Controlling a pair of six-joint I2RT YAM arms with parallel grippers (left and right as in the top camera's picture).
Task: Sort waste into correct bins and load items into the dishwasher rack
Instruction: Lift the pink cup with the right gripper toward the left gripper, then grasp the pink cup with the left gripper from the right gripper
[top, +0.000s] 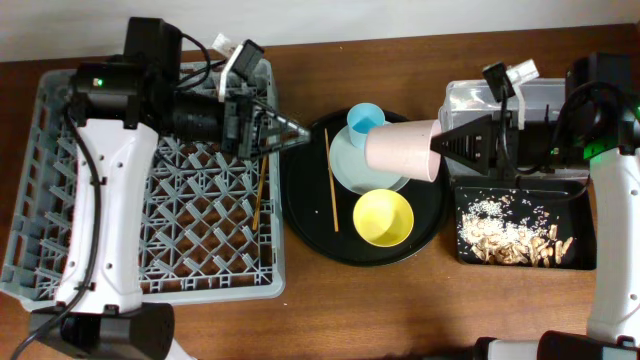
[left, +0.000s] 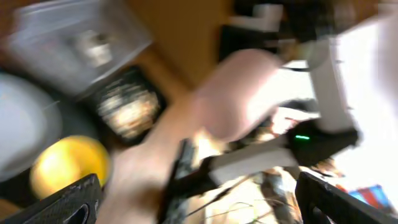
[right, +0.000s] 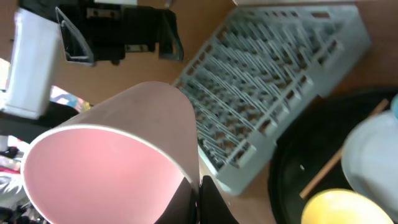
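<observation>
The right gripper (top: 440, 150) is clenched on the rim of the pink cup (top: 400, 150), holding it on its side above the 2 o'clock part of the round black tray (top: 305, 215). The cup looks light, stiff and smooth, so the rim wall seems the soundest hold. The left gripper (top: 288, 130) hangs with its jaws spread at the tray's 10 o'clock, over the dishwasher rack (top: 160, 290). There are two cups, the pink one and the light blue cup (top: 365, 118), one pale blue plate (top: 350, 165), one yellow bowl (top: 383, 217), and two chopsticks: the tray chopstick (top: 330, 180) and the rack chopstick (top: 257, 200).
</observation>
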